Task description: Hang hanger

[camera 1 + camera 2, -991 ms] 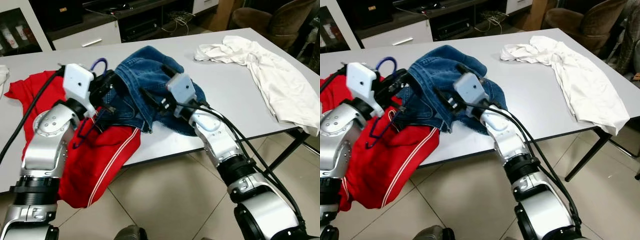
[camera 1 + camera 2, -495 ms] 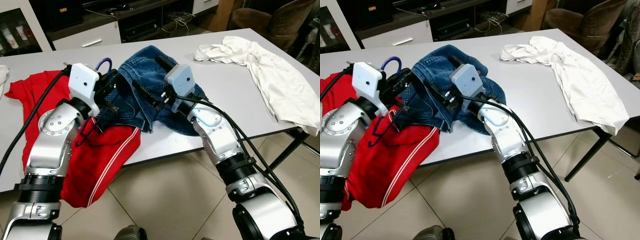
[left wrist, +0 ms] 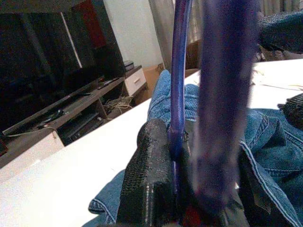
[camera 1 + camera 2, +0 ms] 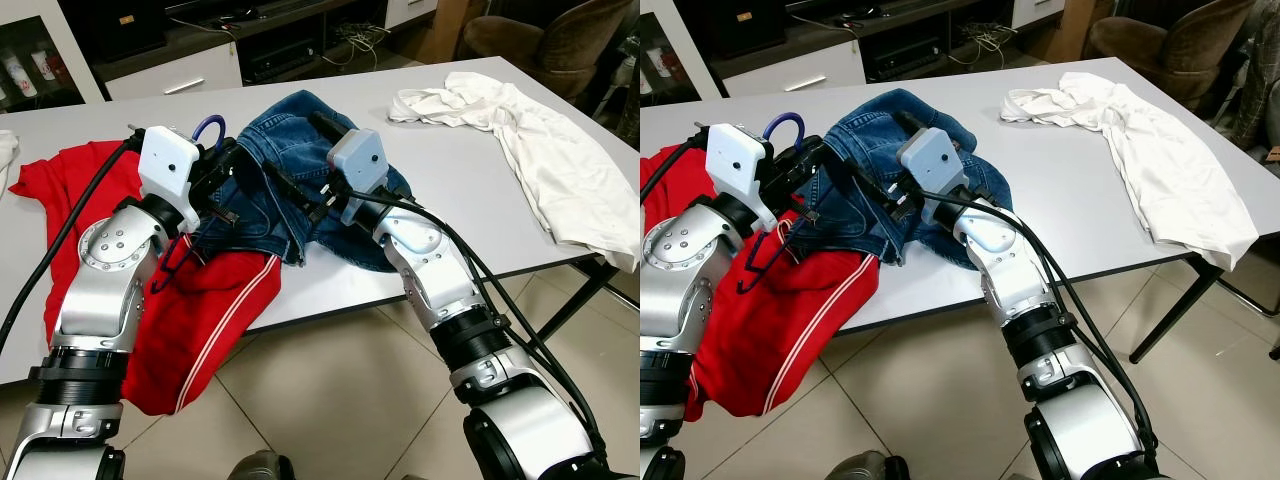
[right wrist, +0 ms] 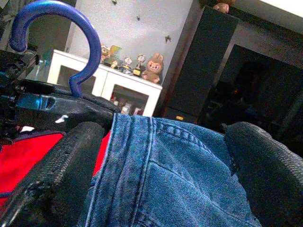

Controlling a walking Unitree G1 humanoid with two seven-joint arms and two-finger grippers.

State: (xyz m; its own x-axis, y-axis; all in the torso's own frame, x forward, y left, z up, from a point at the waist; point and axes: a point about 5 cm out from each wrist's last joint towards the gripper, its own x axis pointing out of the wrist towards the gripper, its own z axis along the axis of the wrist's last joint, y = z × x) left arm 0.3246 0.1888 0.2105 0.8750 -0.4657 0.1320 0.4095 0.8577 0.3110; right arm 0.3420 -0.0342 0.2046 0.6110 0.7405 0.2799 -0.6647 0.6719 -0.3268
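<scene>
currently the step in hand looks like getting the blue plastic hanger point(image 4: 196, 190) into the waistband of the crumpled blue denim jeans point(image 4: 300, 170) on the white table point(image 4: 450, 170), judged from how both arms meet over the garment. to do it well, the robot would likely need to keep the hanger steady and level with the left arm while the right arm draws the denim edge taut and apart from the layer below, so the hanger arm slides inside one layer and does not snag the seam; a slack edge or a twisted hanger could bunch the cloth. left gripper point(image 4: 222, 172): fingers clamped on the hanger's stem just below the hook, seen close in the left wrist view with the blue rod pinched against one black finger point(image 3: 151, 175); the curved hook point(image 5: 45, 28) stands upright above it, and the hanger's lower loop hangs over the red garment with white stripes point(image 4: 190, 330). right gripper point(image 4: 295, 195): fingers spread wide, one either side of the jeans' waistband edge point(image 5: 142, 156), denim between them but not pinched as far as can be told. a white cloth point(image 4: 530, 150) lies well apart at the table's right end.
</scene>
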